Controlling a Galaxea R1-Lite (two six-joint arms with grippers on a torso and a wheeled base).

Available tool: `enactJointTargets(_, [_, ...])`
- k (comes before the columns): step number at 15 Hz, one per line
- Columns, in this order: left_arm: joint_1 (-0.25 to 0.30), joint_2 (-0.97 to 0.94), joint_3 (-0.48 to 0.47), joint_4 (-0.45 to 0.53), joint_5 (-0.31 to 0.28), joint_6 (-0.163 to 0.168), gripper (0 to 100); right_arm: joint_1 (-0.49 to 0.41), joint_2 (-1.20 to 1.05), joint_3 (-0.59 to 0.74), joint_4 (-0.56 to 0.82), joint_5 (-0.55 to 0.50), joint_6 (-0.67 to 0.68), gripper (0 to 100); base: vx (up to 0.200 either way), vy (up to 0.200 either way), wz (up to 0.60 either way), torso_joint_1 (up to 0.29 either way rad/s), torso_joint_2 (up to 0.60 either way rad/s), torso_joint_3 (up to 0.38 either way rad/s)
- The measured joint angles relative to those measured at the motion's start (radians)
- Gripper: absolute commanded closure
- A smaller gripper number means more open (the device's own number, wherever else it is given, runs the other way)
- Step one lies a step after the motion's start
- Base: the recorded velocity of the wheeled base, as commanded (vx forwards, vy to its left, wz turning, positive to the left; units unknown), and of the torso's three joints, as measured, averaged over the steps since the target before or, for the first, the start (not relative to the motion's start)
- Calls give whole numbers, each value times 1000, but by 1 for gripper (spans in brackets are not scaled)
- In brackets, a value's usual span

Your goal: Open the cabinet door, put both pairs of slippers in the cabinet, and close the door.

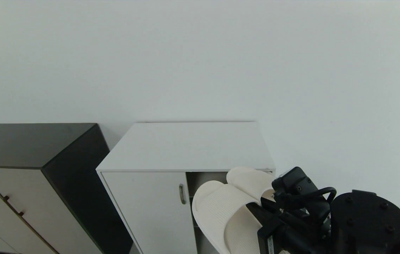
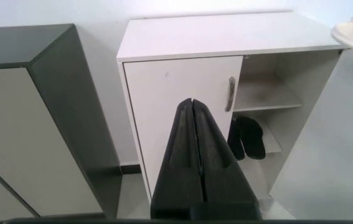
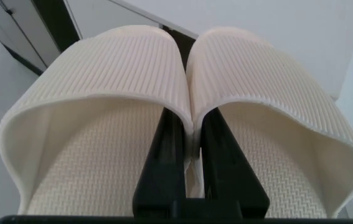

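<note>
A white cabinet [image 1: 185,146] stands against the wall, its left door [image 1: 147,208] shut and its right half open. In the left wrist view the right door [image 2: 325,149] is swung wide, and a pair of black slippers [image 2: 249,137] lies on the lower shelf inside. My right gripper [image 3: 190,134] is shut on a pair of white slippers [image 1: 228,208], pinching their inner edges together. It holds them just in front of the open half, near the cabinet's top edge. My left gripper [image 2: 193,106] is shut and empty, held back from the cabinet front and pointing at the shut door.
A dark cabinet with pale drawer fronts [image 1: 27,144] stands close beside the white one on the left. A plain white wall [image 1: 200,60] runs behind both. The upper shelf [image 2: 266,93] inside the white cabinet is bare.
</note>
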Motion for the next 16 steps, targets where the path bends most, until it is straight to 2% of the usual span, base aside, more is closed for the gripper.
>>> enactJointTargets(6, [-1, 0, 0, 0, 0, 0, 100, -10, 6, 1, 0, -4, 2, 100, 0, 0, 0, -164, 378, 203])
enactJointTargets(16, [0, 0, 0, 0, 0, 0, 100, -12, 26, 0, -1, -2, -1, 100, 0, 0, 0, -221, 543, 314])
